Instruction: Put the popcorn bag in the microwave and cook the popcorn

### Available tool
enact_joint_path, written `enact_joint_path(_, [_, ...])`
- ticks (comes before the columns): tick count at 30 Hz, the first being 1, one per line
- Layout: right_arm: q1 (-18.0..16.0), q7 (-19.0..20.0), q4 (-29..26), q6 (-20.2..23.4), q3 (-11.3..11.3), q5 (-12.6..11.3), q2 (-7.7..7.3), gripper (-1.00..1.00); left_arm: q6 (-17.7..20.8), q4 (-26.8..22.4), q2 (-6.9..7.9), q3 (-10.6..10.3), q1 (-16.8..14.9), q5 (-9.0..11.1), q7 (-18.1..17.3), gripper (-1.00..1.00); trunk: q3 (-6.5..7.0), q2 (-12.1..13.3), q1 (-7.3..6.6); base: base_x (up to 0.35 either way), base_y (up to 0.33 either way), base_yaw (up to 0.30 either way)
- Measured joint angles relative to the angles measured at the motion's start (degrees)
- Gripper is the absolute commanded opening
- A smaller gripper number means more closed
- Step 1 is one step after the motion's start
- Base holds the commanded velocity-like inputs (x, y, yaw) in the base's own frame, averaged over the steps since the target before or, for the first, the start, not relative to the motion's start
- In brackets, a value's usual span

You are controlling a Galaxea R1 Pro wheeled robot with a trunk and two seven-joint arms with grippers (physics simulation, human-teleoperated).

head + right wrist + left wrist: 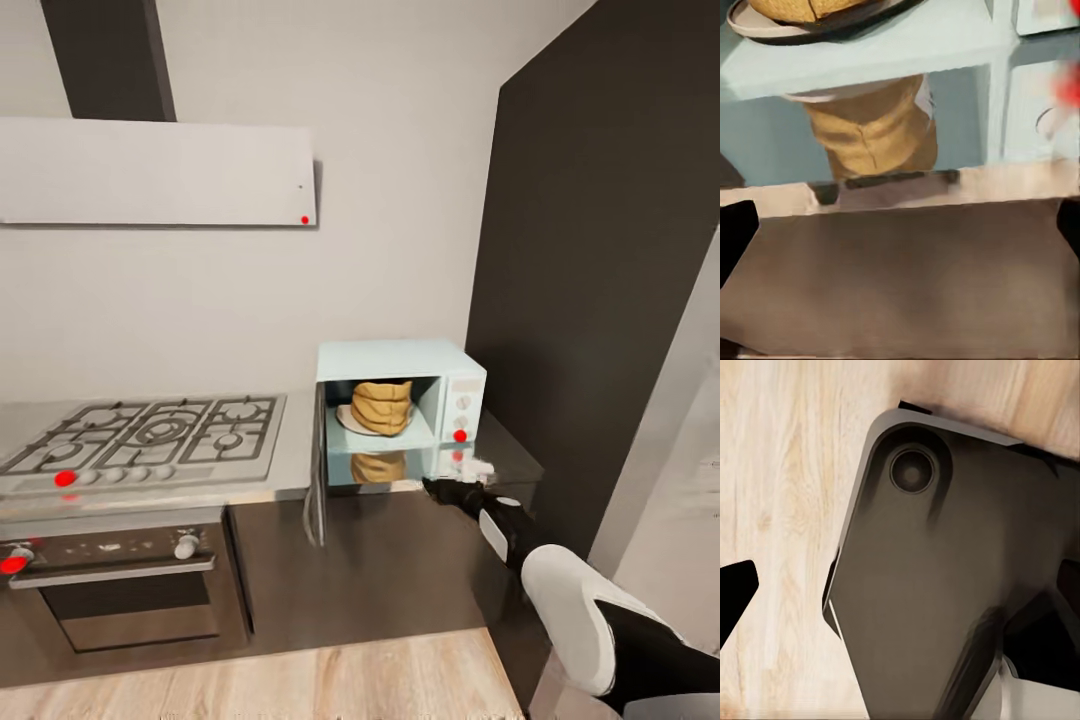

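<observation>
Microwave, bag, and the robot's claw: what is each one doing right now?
microwave: door swung open to the left.
popcorn bag: upright inside the microwave, on its round plate.
right claw: low in front of the microwave, holding nothing; open or shut is unclear.
gas hob: no flame to see.
oven: door shut.

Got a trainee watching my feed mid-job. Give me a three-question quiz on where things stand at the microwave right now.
1. True or false: the pale blue-white microwave has its door shut.
2. The tan-brown ridged paper popcorn bag sits: A) on the grey gas hob, B) on the round plate inside the microwave, C) on the wooden floor.
3. Which hand reaches toward the grey steel countertop edge below the microwave?

Key: 1 false; 2 B; 3 the right hand.
</observation>
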Motion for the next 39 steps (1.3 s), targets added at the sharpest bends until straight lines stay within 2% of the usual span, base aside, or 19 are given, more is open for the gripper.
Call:
enact_joint_path(3, [0.8, 0.5, 3.8, 1.2, 0.0, 0.0, -4.60, 1.00, 0.0, 0.0, 0.00, 0.0, 0.0, 0.0, 0.0, 1.00, -0.01, 0.0, 0.00, -0.329, 0.000, 0.000])
enact_joint_path(5, [1.2, 0.5, 9.0, 1.1, 0.1, 0.2, -6.68, 1.00, 0.0, 0.0, 0.00, -0.1, 0.0, 0.0, 0.0, 1.00, -0.01, 0.0, 0.00, -0.326, 0.000, 0.000])
enact_joint_path(8, [1.7, 0.4, 14.4, 1.4, 0.1, 0.4, -8.26, 1.00, 0.0, 0.0, 0.01, -0.1, 0.0, 0.0, 0.0, 1.00, 0.00, 0.0, -0.01, -0.169, 0.000, 0.000])
enact_joint_path(11, [7.9, 0.4, 15.5, 1.5, 0.4, 2.0, -8.41, 1.00, 0.1, 0.0, 0.06, -0.3, 0.0, -0.1, -0.1, 1.00, -0.02, 0.0, -0.03, -0.029, 0.000, 0.000])
enact_joint_path(13, [13.4, 0.2, 15.7, 1.2, 0.4, 4.6, -7.77, 1.00, 0.0, -0.1, 0.19, -0.3, 0.0, -0.1, -0.2, 1.00, -0.02, 0.0, -0.03, -0.006, 0.000, 0.000])
enact_joint_path(15, [17.4, -0.3, 15.8, 1.0, 0.3, 6.6, -7.24, 1.00, 0.0, -0.2, 0.23, -0.3, 0.0, -0.1, -0.2, 1.00, -0.02, 0.0, -0.04, -0.001, 0.000, 0.000])
enact_joint_path(17, [23.3, -3.4, 15.8, 0.8, 0.2, 7.2, -7.08, 1.00, 0.1, -3.2, 0.04, -0.1, 0.0, 0.0, -0.1, 1.00, -0.02, 0.0, -0.03, 0.000, 0.000, 0.000])
enact_joint_path(19, [27.4, -6.6, 15.8, 0.5, 0.2, 7.2, -7.08, 1.00, 0.1, -4.6, 0.01, -0.1, 0.0, 0.1, 0.0, 1.00, -0.02, 0.0, -0.03, 0.000, 0.000, 0.000])
enact_joint_path(24, [33.6, -8.4, 15.7, -3.8, 0.1, 7.4, -7.18, 1.00, 0.6, -9.8, 0.07, -0.2, 0.0, 0.2, 0.0, 1.00, -0.01, 0.0, -0.04, 0.000, 0.000, 0.000])
enact_joint_path(29, [35.6, -8.8, 15.7, -3.6, 0.1, 7.4, -7.23, 1.00, 1.0, -15.5, 0.30, -0.3, 0.0, 0.1, 0.1, 1.00, 0.00, 0.0, -0.04, 0.000, 0.000, 0.000])
enact_joint_path(31, [37.5, -11.7, 15.8, -3.6, 0.2, 7.4, -7.09, 1.00, 2.3, -20.9, 0.39, -0.3, 0.0, -0.2, 0.1, 1.00, 0.00, 0.0, -0.04, 0.000, 0.000, 0.000])
enact_joint_path(33, [38.1, -13.0, 15.8, -3.7, 0.1, 7.4, -7.09, 1.00, 5.8, -29.7, 0.16, -0.3, -0.1, -0.6, 0.2, 1.00, 0.02, 0.0, -0.04, 0.000, 0.000, 0.000])
enact_joint_path(35, [38.3, -13.2, 15.8, -3.9, 0.1, 7.4, -7.11, 1.00, 8.5, -35.8, 0.00, -0.3, 0.0, -0.8, 0.3, 1.00, 0.01, 0.0, -0.04, 0.000, 0.000, 0.000])
enact_joint_path(36, [38.4, -13.2, 15.8, -4.1, 0.1, 7.4, -7.12, 1.00, 11.9, -41.1, -0.16, -0.4, -0.1, -0.9, 0.3, 1.00, 0.02, 0.0, -0.04, 0.000, 0.000, 0.000])
enact_joint_path(38, [38.5, -13.3, 15.8, -4.2, 0.1, 7.4, -7.12, 1.00, 15.3, -45.4, -0.62, -0.5, -1.8, -1.0, 0.2, 1.00, 0.02, 0.0, -0.04, 0.000, 0.000, 0.000])
enact_joint_path(39, [38.5, -13.4, 15.8, -4.2, 0.1, 7.4, -7.12, 1.00, 16.4, -46.3, -1.69, -0.6, -4.2, -1.0, 0.2, 1.00, 0.02, 0.0, -0.03, 0.000, 0.000, 0.000])
